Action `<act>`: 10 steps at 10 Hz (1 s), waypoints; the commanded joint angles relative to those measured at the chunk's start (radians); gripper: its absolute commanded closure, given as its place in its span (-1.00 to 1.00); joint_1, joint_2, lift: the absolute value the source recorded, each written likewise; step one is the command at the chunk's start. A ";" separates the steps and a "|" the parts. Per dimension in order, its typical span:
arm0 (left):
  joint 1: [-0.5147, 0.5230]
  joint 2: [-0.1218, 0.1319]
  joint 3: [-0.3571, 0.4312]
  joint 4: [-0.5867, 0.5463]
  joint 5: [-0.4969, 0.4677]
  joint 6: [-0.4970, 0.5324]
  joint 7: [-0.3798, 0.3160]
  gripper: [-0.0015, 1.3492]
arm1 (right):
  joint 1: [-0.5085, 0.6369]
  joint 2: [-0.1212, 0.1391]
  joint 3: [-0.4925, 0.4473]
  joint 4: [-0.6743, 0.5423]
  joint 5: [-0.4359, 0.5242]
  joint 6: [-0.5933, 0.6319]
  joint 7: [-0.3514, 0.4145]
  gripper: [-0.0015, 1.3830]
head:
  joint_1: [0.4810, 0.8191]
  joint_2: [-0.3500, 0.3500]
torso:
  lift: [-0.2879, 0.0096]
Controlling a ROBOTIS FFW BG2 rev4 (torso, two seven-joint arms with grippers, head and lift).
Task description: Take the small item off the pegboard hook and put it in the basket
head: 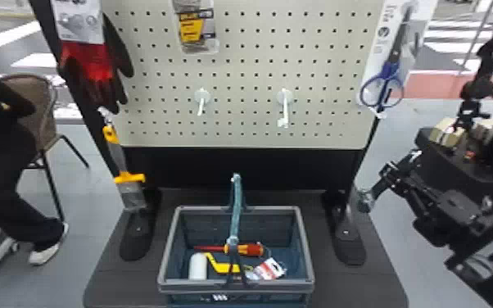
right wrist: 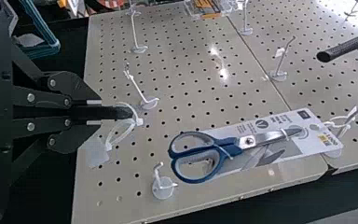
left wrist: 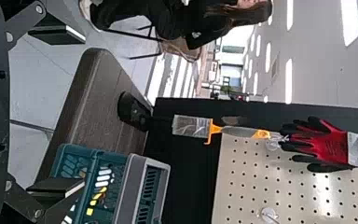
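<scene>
At the pegboard's lower right, my right gripper (head: 365, 199) is beside the stand, right of and above the basket (head: 306, 250). The right wrist view has the right gripper (right wrist: 131, 113) shut on a white looped tie (right wrist: 116, 132), from which a small translucent tag (right wrist: 96, 152) hangs, clear of the nearby hooks. Parked left of the basket's handle side, my left gripper (left wrist: 84, 111) is open with nothing between its fingers; the basket (left wrist: 135, 189) lies beyond it. A screwdriver (head: 245, 249), a yellow tool (head: 223, 268) and a white roll (head: 197, 267) are in the basket.
Bare hooks (head: 286, 107) jut from the pegboard (head: 241, 82). Carded scissors (head: 382, 90) hang at its right, gloves (head: 94, 67) and a scraper (head: 129, 178) at its left. The basket's raised handle (head: 236, 200) crosses its middle.
</scene>
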 commanded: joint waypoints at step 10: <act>-0.015 0.016 -0.015 0.005 0.014 0.013 0.000 -0.68 | -0.124 0.069 0.273 0.344 -0.081 -0.039 0.001 0.80 | -0.60 0.00 | 0.26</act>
